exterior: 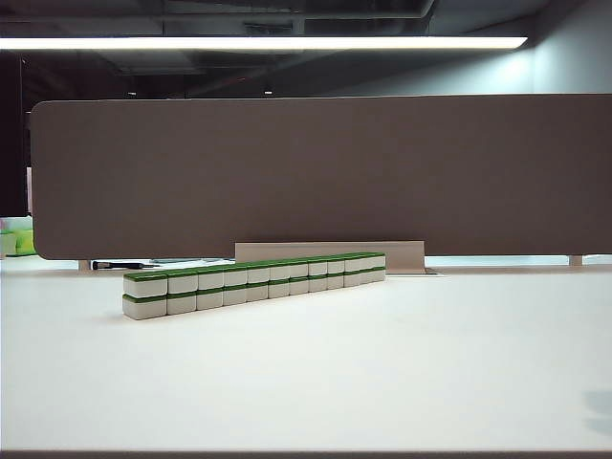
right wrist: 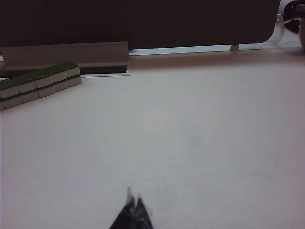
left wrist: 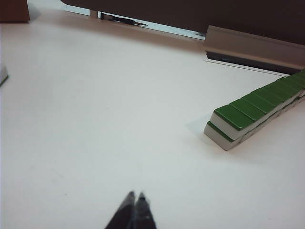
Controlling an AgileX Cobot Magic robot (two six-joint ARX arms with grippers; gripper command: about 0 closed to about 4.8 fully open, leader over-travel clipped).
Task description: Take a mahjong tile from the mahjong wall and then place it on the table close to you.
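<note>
The mahjong wall (exterior: 253, 281) is a long row of white tiles with green tops, two tiers high, running across the white table (exterior: 382, 373) from near left toward the far middle. Its near end shows in the left wrist view (left wrist: 248, 117), its far end in the right wrist view (right wrist: 40, 83). My left gripper (left wrist: 136, 194) hangs above bare table, well short of the wall's near end, its black fingertips pressed together and empty. My right gripper (right wrist: 133, 194) is likewise shut and empty over bare table, far from the wall. Neither gripper appears in the exterior view.
A brown-grey partition board (exterior: 316, 172) stands across the table's far side. At its foot lies a low grey metal base (exterior: 330, 252), just behind the wall's far end. A dark pen-like object (left wrist: 121, 20) lies under the board at the far left.
</note>
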